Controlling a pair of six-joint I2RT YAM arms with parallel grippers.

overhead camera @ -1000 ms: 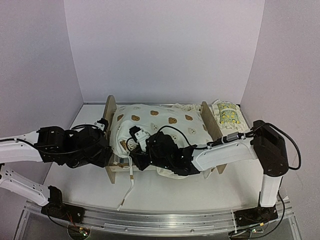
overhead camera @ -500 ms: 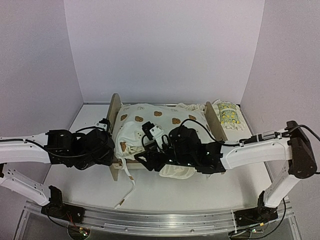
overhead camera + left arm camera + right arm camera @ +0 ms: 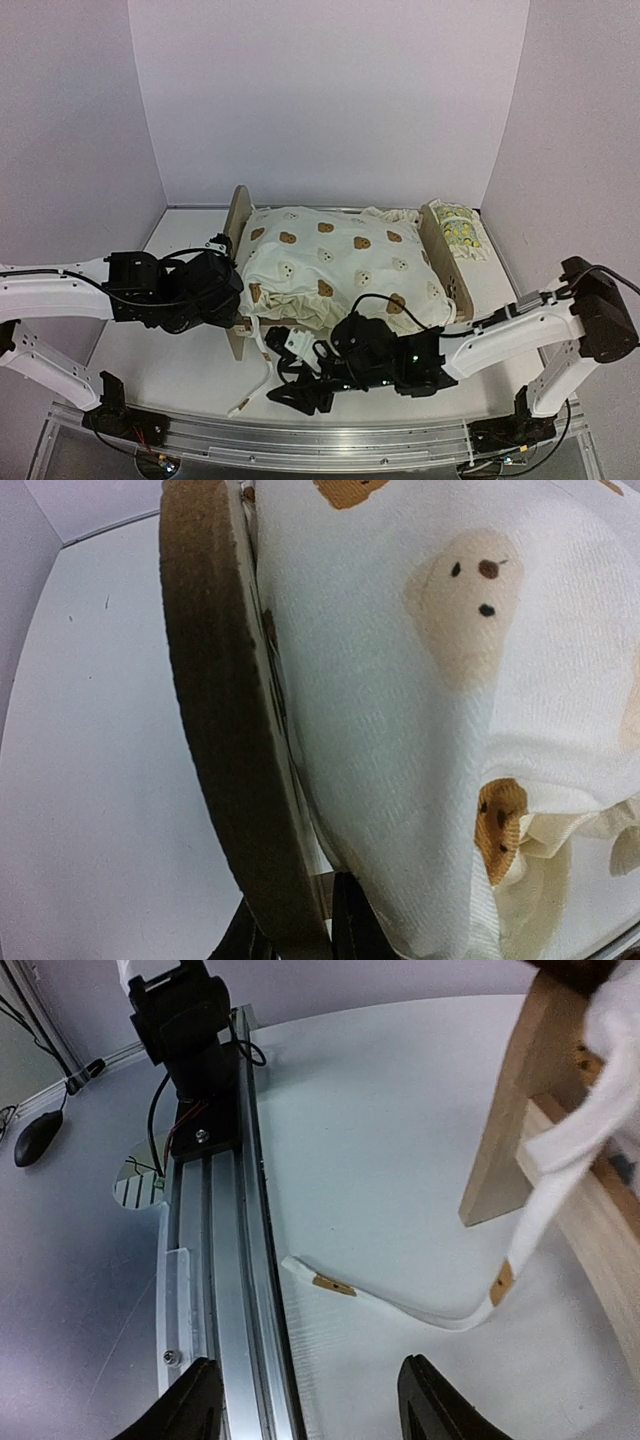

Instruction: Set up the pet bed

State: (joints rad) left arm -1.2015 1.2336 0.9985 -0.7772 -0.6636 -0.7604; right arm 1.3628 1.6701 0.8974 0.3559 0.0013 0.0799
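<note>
Two changes in the last second, biggest first: the pet bed (image 3: pixel 237 212) has slid a little toward my right side and sits mid-bench between my arms; the cream bear-print cushion (image 3: pixel 340 265), which was heaped under my right arm, now lies spread from end board to end board, so the mattress step looks about done; my right jaws (image 3: pixel 300 390) have come off it and hang low in front of the bed by the rail (image 3: pixel 220 1260), wide apart, nothing between them; my left jaws (image 3: pixel 300 935) have narrowed and pinch the top edge of the left end board, steadying the frame, I reckon.

Still to do, as I judge it: the lemon-print pillow (image 3: pixel 458 230) lies on the bench (image 3: pixel 180 370) outside the right end board.

Materials, large to small: frame of pale flat wood, arched tops, rough brown cut edges; cushion soft, woven, puffy, wrinkled at its near corner; pillow small and plump; one thin white tie strap (image 3: pixel 400 1305) trailing limp from the cushion onto the bench, curling, with tan tabs.
</note>
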